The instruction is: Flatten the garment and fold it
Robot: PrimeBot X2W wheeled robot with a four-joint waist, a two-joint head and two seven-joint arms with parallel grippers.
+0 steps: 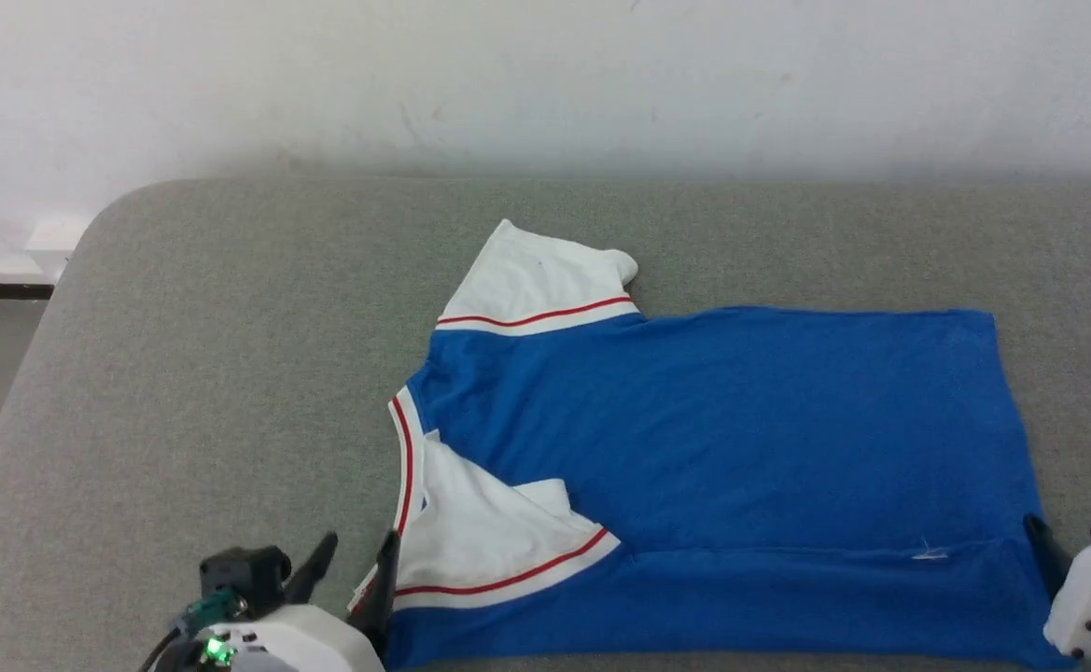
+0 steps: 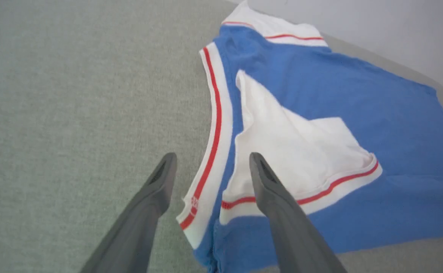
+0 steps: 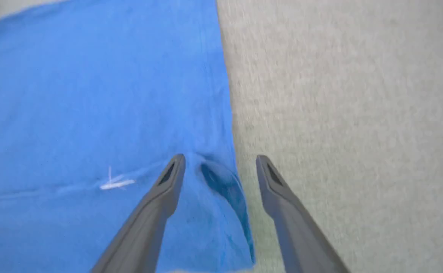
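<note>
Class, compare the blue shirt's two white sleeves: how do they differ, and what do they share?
The far white sleeve sticks out from the royal-blue jersey T-shirt onto the grey padded surface; the near white sleeve is folded inward over the blue cloth. The near sleeve lies beside the open left gripper; the far sleeve lies well away. Both carry red-striped seam trim.

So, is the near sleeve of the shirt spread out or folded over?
Folded over: the near sleeve lies on the blue body of the garment.
</note>
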